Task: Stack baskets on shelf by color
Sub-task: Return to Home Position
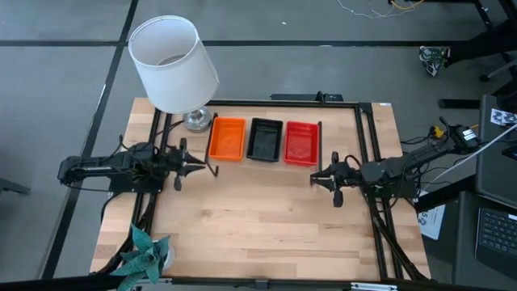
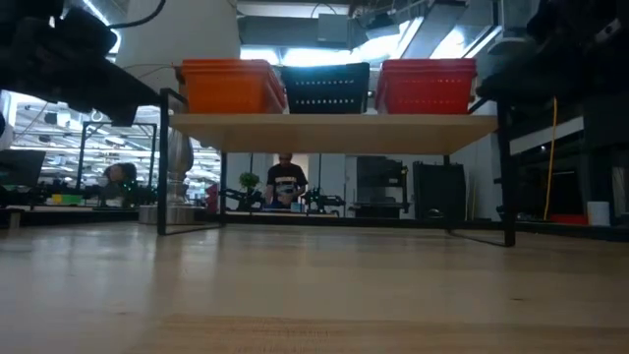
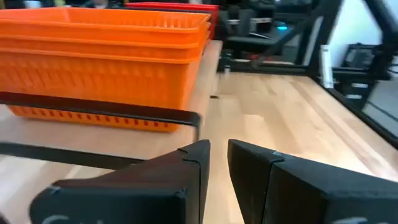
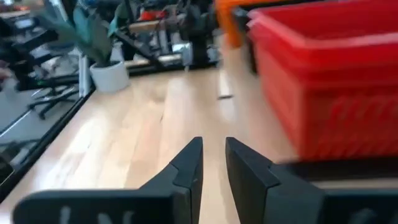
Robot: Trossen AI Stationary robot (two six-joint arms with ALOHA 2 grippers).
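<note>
The shelf carries three stacks of baskets side by side: orange baskets toward the table's left, black baskets in the middle and red baskets toward the right. In the low view the orange stack, black stack and red stack rest by their bottoms on the shelf plank. My left gripper hovers near the shelf's left end, open by a narrow gap and holding nothing. My right gripper hovers near the right end, likewise narrowly open and holding nothing.
A white-shaded lamp stands at the table's far left corner, beside the orange stack. A small potted plant sits at the near left corner. Bare wooden tabletop lies between the shelf and the near edge. A person shows in the room beyond.
</note>
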